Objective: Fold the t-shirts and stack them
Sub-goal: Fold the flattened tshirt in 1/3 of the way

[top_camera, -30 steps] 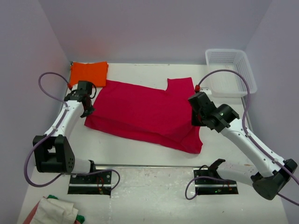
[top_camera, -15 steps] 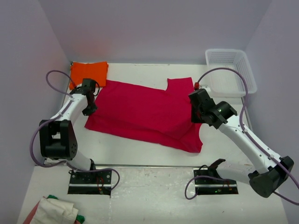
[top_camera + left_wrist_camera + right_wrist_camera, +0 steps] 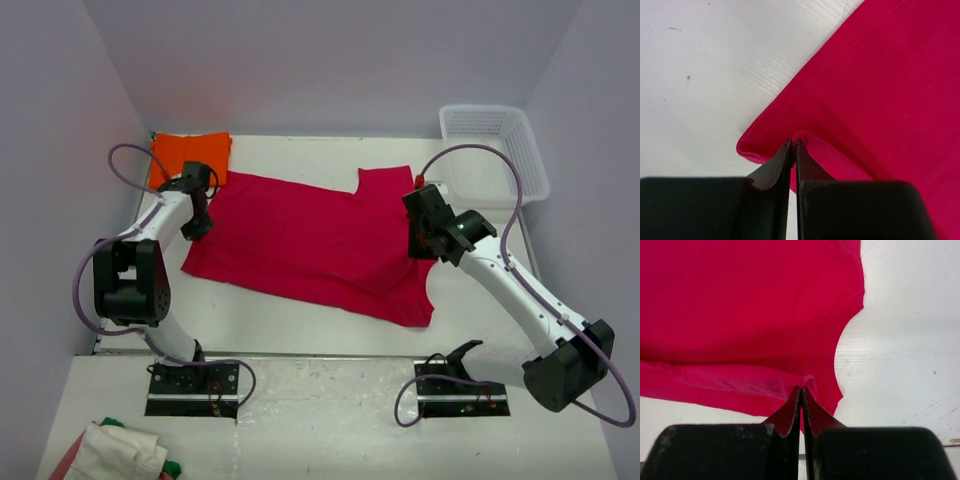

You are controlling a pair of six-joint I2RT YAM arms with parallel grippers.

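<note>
Jaws of L arm (image 3: 160, 215) & R arm (image 3: 510, 290) each clenched on side edges of crimson tee (image 3: 310, 240); orange tee (image 3: 188, 152) folded at far-left corner of worktop (image 3: 300, 322).

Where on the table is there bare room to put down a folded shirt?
Two bare patches: the far strip between the orange shirt and the basket, beyond the red shirt; and the near strip between it and the table edge. Crowded at both ends, where the left gripper and right gripper pinch the red shirt.

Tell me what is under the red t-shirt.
White table shows around the red t-shirt, which lies spread on it. Anything else beneath the cloth is covered and cannot be seen.
</note>
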